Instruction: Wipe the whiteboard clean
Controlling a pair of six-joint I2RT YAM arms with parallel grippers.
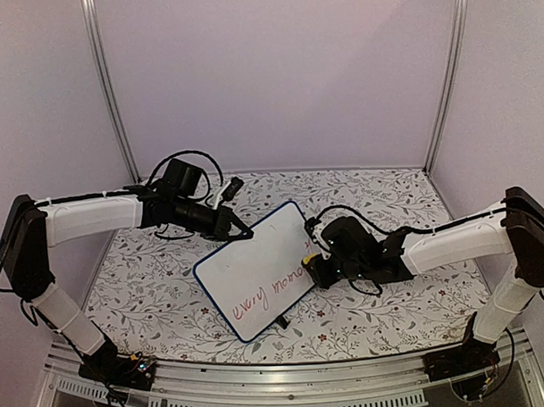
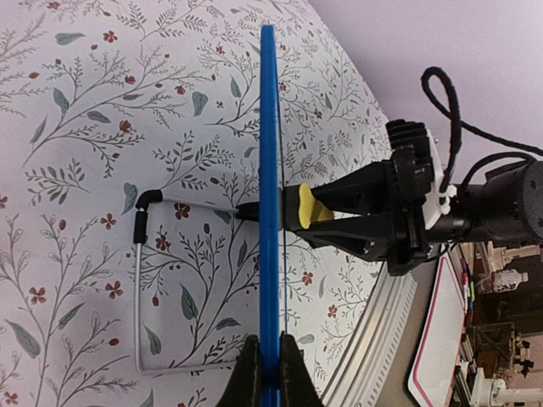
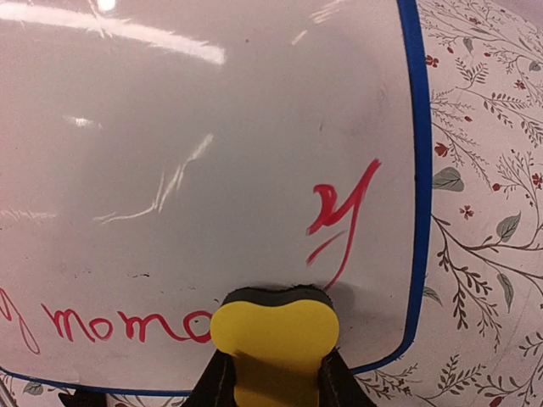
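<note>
Top external view: the flowered bench carries the whiteboard at its middle, propped at a tilt. The left hand is clamped on the board's far edge, likely to steady it. The right hand pinches a yellow eraser against the red writing.

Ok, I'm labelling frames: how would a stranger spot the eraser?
On the floral cloth sits a blue-framed white rectangular whiteboard. At its right edge the right gripper pinches a small yellow block eraser, the only yellow thing there.
</note>
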